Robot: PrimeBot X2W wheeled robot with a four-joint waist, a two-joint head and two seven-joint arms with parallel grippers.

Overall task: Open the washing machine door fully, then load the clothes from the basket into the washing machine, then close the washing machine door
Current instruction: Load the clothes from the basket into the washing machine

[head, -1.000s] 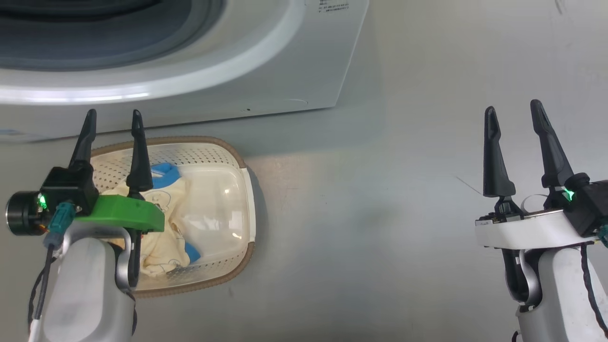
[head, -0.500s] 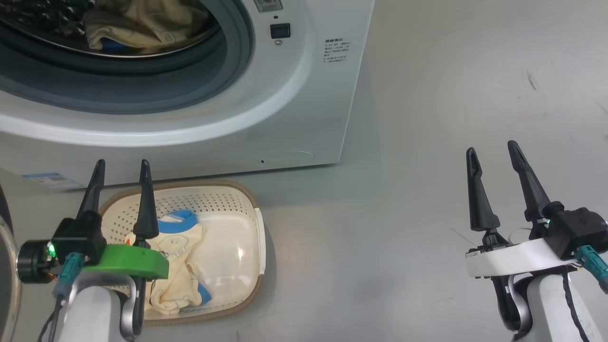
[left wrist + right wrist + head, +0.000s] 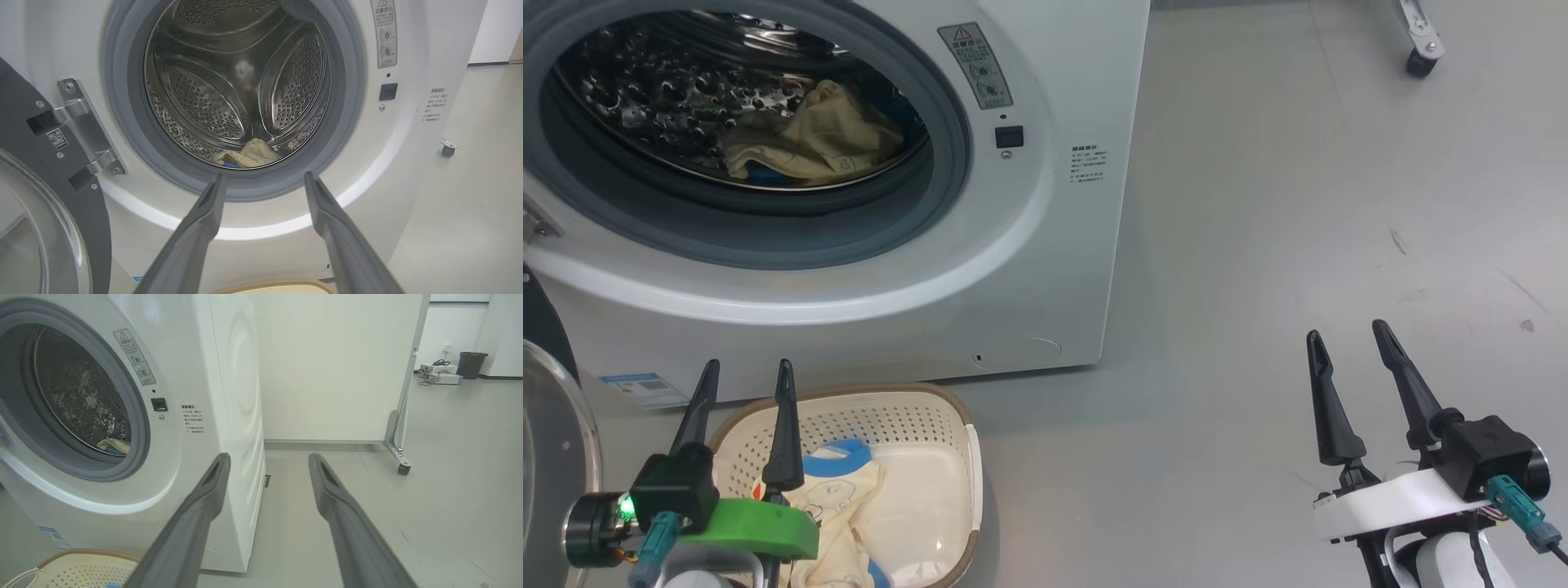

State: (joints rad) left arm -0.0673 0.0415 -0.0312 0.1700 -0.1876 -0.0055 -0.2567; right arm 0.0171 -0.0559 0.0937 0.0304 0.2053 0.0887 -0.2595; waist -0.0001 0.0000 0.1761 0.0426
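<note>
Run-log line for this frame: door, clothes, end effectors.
door open | drum garment: loaded | basket garment: in basket | left end effector: open, empty, near basket | right end effector: open, empty

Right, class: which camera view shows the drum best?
The left wrist view: it looks straight into the drum, showing perforated walls and ribs. The head view looks down on its lower part; the right wrist view catches it at a slant.

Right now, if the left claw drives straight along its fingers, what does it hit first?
Likely the grey gasket at the porthole's lower lip; slightly higher and it clears into the drum, toward the garment. Depth unclear.
</note>
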